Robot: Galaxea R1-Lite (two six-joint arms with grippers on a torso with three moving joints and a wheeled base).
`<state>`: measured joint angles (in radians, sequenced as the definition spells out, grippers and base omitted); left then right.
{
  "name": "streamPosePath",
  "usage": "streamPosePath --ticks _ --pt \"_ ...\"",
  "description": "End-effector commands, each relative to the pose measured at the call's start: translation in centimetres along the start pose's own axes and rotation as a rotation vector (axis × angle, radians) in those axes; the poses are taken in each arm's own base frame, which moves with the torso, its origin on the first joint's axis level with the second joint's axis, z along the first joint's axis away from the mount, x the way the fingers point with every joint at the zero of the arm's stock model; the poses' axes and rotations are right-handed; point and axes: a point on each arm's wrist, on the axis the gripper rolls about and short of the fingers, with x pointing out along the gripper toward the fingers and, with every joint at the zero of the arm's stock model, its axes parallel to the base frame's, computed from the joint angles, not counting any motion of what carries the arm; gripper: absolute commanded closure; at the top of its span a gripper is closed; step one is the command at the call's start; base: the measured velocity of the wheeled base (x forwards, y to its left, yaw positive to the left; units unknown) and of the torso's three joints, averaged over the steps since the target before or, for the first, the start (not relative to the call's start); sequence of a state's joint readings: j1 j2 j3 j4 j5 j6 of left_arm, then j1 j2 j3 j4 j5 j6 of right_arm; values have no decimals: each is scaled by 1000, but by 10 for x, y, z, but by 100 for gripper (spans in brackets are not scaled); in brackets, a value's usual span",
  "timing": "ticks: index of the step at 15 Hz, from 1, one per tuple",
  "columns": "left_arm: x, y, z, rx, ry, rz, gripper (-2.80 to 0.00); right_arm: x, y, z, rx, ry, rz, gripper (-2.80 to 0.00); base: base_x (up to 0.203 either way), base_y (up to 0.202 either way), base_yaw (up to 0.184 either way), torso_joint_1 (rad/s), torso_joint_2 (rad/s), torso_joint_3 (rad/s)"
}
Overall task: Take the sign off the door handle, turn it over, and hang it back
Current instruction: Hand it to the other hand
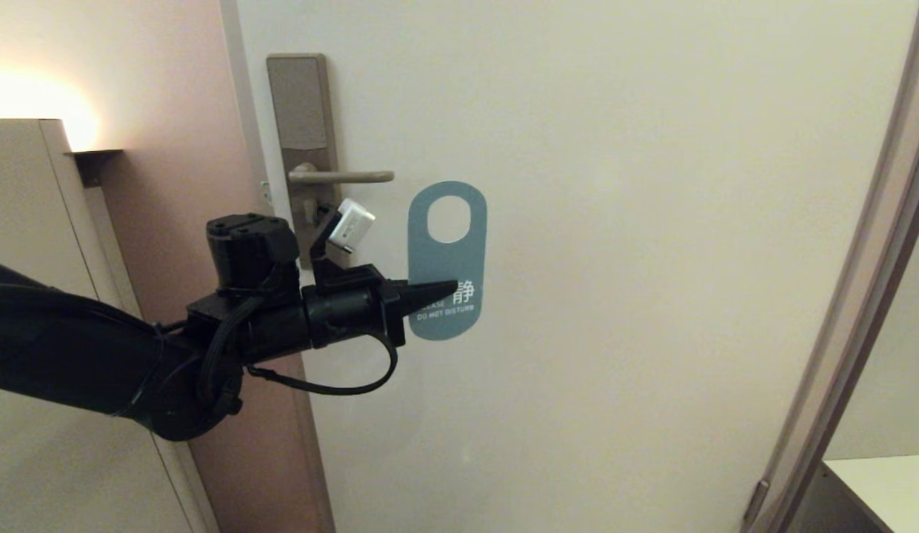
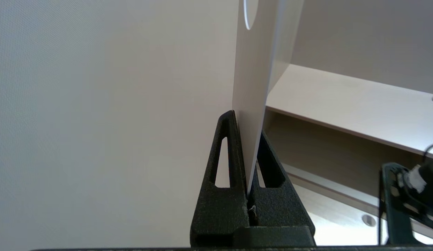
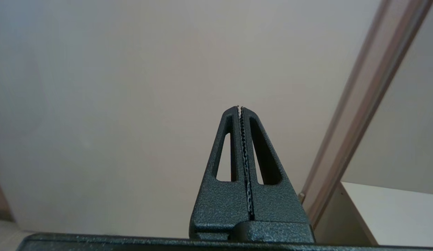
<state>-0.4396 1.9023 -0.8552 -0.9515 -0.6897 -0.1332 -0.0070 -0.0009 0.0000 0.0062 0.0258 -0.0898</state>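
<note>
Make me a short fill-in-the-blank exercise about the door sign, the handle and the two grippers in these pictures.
1. The sign is pinched in the ____ gripper.
2. The face of the sign seen from the head view is ____ with white lettering.
3. The door handle has ____ hanging on it.
4. The right gripper is shut and holds ____.

Missing words: left; blue; nothing; nothing

right gripper (image 3: 240, 108) — jaws pressed together, nothing held | pale door (image 3: 132, 87) faced | door frame (image 3: 359, 115) seen slanting beside — white surface (image 3: 394, 212) below
</note>
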Motion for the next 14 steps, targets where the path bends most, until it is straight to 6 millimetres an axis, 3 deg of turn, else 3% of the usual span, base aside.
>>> streamPosePath --ticks 1,8,14 --pt "8 7 -2 0 -2 -5 0 0 0 0 -1 2 8 0 0 0 0 0 0 0" --pt "23 4 5 11 -20 -38 0 -4 0 3 -3 60 19 0 0 0 0 0 0 0" --pt "26 5 5 -2 -24 -40 0 8 -3 39 21 152 93 0 0 0 0 0 0 0"
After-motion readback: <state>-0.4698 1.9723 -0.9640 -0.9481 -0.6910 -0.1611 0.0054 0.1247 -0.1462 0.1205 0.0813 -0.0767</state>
